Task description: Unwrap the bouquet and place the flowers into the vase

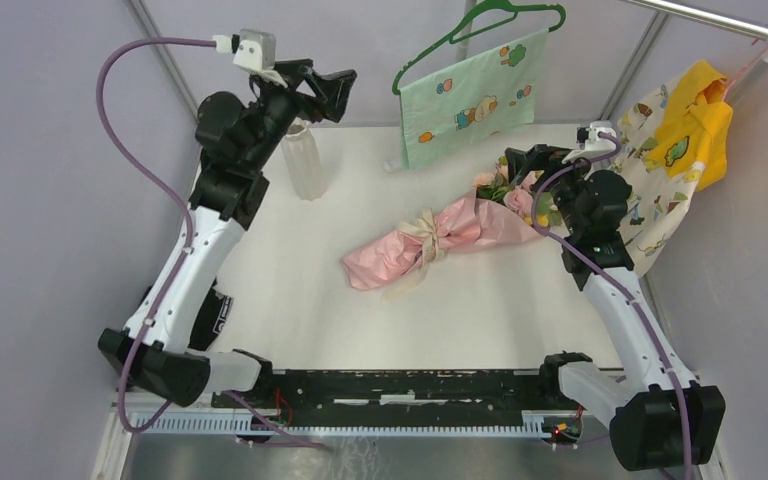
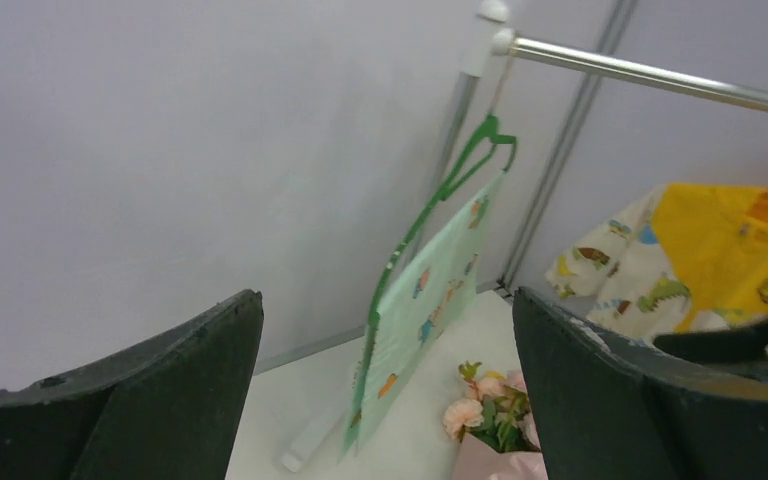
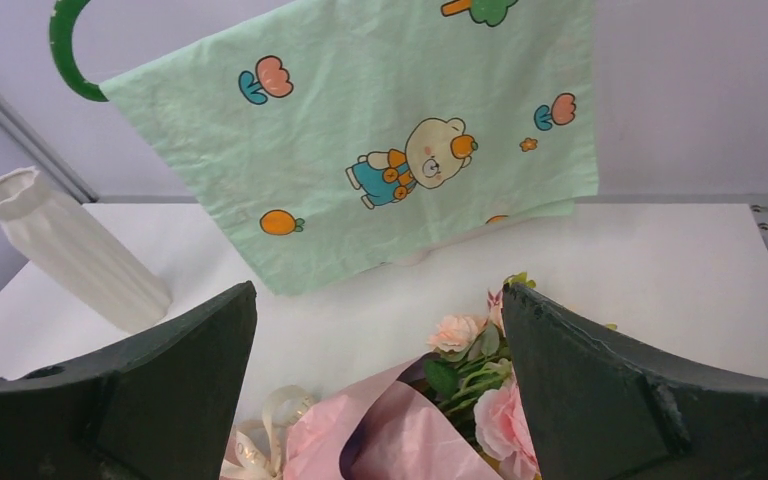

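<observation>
only overhead shows the whole bouquet [image 1: 440, 235]; wrist views catch its flowers [image 3: 457, 333].

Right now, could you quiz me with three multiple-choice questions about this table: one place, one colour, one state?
1. Where is the vase? A. in a gripper B. upright on the table near the left arm C. lying beside the right arm
2. The bouquet paper's outside is: A. blue B. black C. pink
3. The bouquet is: A. wrapped, lying flat B. unwrapped C. in the vase
Answers: 1 B, it stands free by that arm. 2 C, pink shows along the cone. 3 A, the cream ribbon is tied around it.
</observation>
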You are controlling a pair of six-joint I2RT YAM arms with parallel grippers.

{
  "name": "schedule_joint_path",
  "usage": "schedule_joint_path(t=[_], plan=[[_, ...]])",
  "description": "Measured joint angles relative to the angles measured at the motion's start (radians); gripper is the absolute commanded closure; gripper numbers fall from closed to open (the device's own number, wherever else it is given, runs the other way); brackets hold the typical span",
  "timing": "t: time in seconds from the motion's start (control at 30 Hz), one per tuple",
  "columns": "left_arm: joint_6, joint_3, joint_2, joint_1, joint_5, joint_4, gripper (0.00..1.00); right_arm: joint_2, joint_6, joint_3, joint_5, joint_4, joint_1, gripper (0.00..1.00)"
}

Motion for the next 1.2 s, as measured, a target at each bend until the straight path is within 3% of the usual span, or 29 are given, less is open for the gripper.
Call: schedule_joint_path(t=[0.27, 0.43, 0.57, 0.77, 1.03, 1.2], plan=[[-0.029, 0.345, 0.270, 0.003, -0.359, -0.428, 0.01, 0.003, 0.024, -0.011, -0.060, 0.047, 0.000, 0.02], [-0.018, 0.397, 0.280, 0.002, -0.602, -0.562, 0.00, 0.049, 0.055, -0.011, -0.111, 0.072, 0.000, 0.02], [-0.011, 0.399, 0.278, 0.004, -0.716, -0.604, 0.00, 0.093, 0.078, -0.011, -0.146, 0.079, 0.000, 0.02], [-0.013, 0.436, 0.323, 0.027, -0.727, -0.669, 0.14, 0.147, 0.109, -0.011, -0.200, 0.090, 0.000, 0.02], [-0.036, 0.404, 0.388, 0.088, -0.644, -0.712, 0.17, 0.156, 0.113, -0.013, -0.223, 0.092, 0.000, 0.02], [-0.093, 0.332, 0.388, 0.220, -0.524, -0.695, 0.20, 0.169, 0.113, -0.020, -0.240, 0.101, 0.000, 0.03]])
